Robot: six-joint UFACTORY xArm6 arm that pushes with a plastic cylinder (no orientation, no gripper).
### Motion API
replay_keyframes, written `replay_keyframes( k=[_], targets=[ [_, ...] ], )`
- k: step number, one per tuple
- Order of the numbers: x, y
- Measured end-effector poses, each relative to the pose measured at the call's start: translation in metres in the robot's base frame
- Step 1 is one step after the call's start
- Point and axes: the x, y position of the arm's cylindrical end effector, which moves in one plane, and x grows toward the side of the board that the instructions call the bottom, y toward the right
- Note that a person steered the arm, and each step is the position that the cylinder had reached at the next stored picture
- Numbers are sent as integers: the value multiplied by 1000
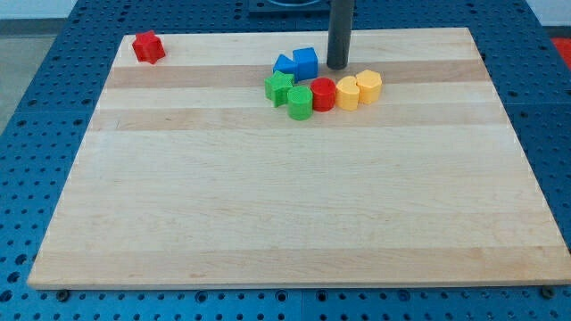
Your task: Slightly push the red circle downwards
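Observation:
The red circle is a short red cylinder in a cluster near the board's top centre. It sits between a green cylinder-like block on its left and a yellow block on its right. My tip stands just behind the red circle, slightly to its right, with a small gap between them. A second yellow block lies at the cluster's right end.
A green star-shaped block and two blue blocks sit at the cluster's left and top left. A red star-like block lies alone at the board's top left corner. The wooden board rests on a blue perforated table.

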Motion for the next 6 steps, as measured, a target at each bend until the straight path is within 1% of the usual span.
replay_keyframes(
  k=[1,2,3,4,5,6],
  targets=[
    [-29,-7],
    [-18,-23],
    [16,-22],
    [62,-19],
    [86,-19],
    [53,-19]
  ],
)
